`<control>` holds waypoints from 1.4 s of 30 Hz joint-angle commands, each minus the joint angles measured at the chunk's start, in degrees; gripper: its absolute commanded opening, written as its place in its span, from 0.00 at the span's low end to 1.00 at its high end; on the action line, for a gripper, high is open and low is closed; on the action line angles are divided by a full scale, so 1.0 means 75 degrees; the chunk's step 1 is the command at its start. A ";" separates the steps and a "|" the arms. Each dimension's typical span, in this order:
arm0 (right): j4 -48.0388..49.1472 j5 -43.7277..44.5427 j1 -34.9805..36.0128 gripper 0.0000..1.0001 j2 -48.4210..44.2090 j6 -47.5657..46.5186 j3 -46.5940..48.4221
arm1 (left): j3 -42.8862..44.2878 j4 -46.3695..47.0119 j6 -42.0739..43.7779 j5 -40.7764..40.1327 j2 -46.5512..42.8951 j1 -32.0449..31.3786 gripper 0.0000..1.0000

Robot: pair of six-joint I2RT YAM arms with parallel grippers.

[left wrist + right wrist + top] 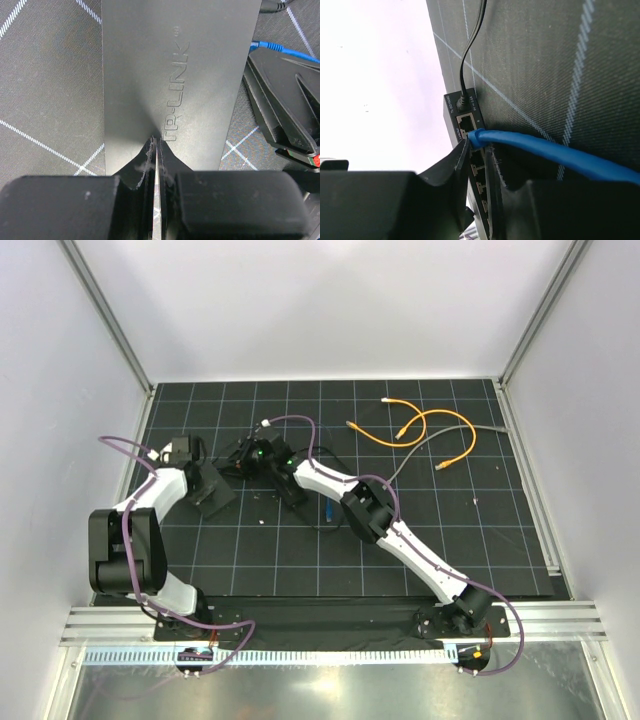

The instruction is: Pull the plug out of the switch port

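The switch (165,75) is a flat dark box marked TP-LINK, lying on the black grid mat (240,550). My left gripper (157,142) is shut, with its tips pressed down on the switch's top near one end. In the overhead view the switch (218,502) lies under the left gripper (205,488). The blue plug (479,136) sits in the second socket of the switch (454,107). Its blue cable (560,155) runs off to the right. My right gripper (481,145) straddles the socket face, with the fingertips closed against the plug's boot from both sides.
A thin black power cord (470,50) is plugged in just beside the sockets. Two orange cables (430,425) and a grey one (450,445) lie at the back right of the mat. White walls and metal rails surround the mat.
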 commanded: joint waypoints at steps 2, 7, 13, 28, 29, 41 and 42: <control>-0.0026 0.0208 0.0053 0.23 0.0364 0.0396 0.0186 | -0.0135 0.0074 -0.0051 -0.0094 -0.0227 0.0035 0.07; 0.0126 0.0255 0.0064 0.17 0.0539 0.0467 0.0163 | -0.0088 0.0039 0.0008 -0.0106 -0.0332 0.0035 0.07; 0.0255 0.0208 0.0017 0.07 0.0552 0.0444 0.0151 | 0.0894 -0.0301 0.0429 -0.0351 -0.0368 0.0070 0.08; 0.0618 0.0372 -0.0006 0.01 0.0434 0.0268 0.0104 | 0.2771 -0.0981 0.1027 0.0375 0.2000 0.0199 0.06; 0.0642 0.0407 -0.0006 0.01 0.0411 0.0268 0.0046 | 0.2713 -0.1004 0.1016 0.0247 0.2023 0.0199 0.06; 0.1309 0.0793 -0.0170 0.01 0.0236 0.0513 -0.0293 | 0.2221 -0.1485 0.0407 -0.0445 0.2245 0.0374 0.00; 0.1380 0.0875 -0.0170 0.01 0.0224 0.0560 -0.0340 | 0.2186 -0.1462 0.0372 -0.0445 0.2281 0.0421 0.00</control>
